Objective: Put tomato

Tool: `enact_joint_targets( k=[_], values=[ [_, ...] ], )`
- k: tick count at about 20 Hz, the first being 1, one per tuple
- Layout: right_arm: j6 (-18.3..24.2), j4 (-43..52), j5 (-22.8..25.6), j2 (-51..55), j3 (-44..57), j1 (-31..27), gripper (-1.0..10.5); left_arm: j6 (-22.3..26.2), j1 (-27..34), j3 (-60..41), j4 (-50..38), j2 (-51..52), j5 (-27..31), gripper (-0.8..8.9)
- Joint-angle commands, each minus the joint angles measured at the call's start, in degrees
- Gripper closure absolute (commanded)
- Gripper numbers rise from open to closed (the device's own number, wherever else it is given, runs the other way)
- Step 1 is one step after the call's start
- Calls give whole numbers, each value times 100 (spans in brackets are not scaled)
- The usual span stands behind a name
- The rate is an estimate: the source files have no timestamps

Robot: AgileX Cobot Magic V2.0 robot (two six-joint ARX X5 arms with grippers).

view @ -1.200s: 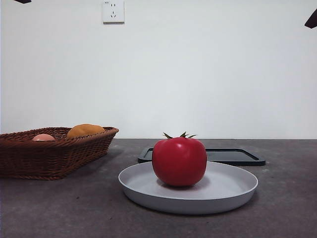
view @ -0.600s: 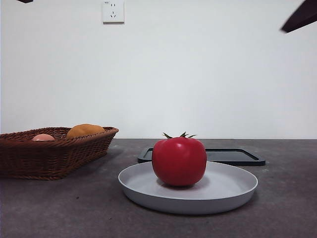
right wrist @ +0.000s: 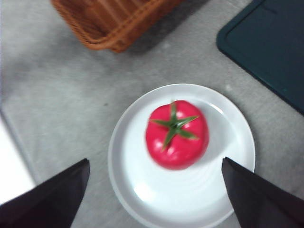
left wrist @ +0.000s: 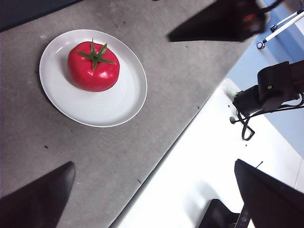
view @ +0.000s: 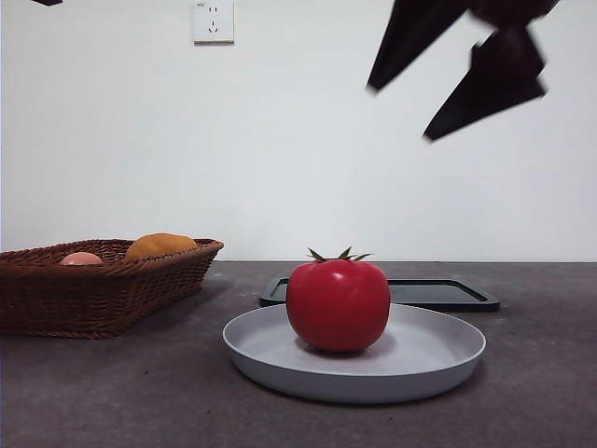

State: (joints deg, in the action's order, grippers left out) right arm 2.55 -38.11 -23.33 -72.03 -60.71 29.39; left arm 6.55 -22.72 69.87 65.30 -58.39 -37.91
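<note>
The glossy red tomato (view: 338, 303) with a green stem stands upright on a light grey plate (view: 438, 359) in the middle of the table. My right gripper (view: 401, 114) is open and empty, high above and a little right of the tomato. In the right wrist view the tomato (right wrist: 176, 135) and plate (right wrist: 142, 185) lie below, between the wide-apart jaws of my right gripper (right wrist: 156, 161). My left gripper (left wrist: 152, 190) is open and empty, high and well off to the side of the tomato (left wrist: 93, 66) and plate (left wrist: 109, 109). It shows only as a black tip (view: 45, 2) in the front view.
A brown wicker basket (view: 93, 280) at the left holds an orange-yellow fruit (view: 160, 245) and a small pink fruit (view: 82, 259). A black tray (view: 448, 294) lies behind the plate. The table's edge (left wrist: 156, 161) runs near the left gripper.
The right gripper has come down and leftward from the top right corner to above the tomato. The tomato, plate and left arm have not moved.
</note>
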Motion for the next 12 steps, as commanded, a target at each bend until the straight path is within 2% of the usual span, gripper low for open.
enact_joint_targets(
  k=[1, 5, 12],
  values=[
    [-33, 251, 138, -433, -92, 122, 502, 72, -17, 125, -61, -35, -48, 220],
    [-33, 542, 144, -1034, -92, 223, 502, 72, -17, 125, -63, -35, -48, 220],
    [-46, 1220, 448, -1812, -92, 463, 467, 72, -17, 125, -66, -35, -48, 220]
  ],
)
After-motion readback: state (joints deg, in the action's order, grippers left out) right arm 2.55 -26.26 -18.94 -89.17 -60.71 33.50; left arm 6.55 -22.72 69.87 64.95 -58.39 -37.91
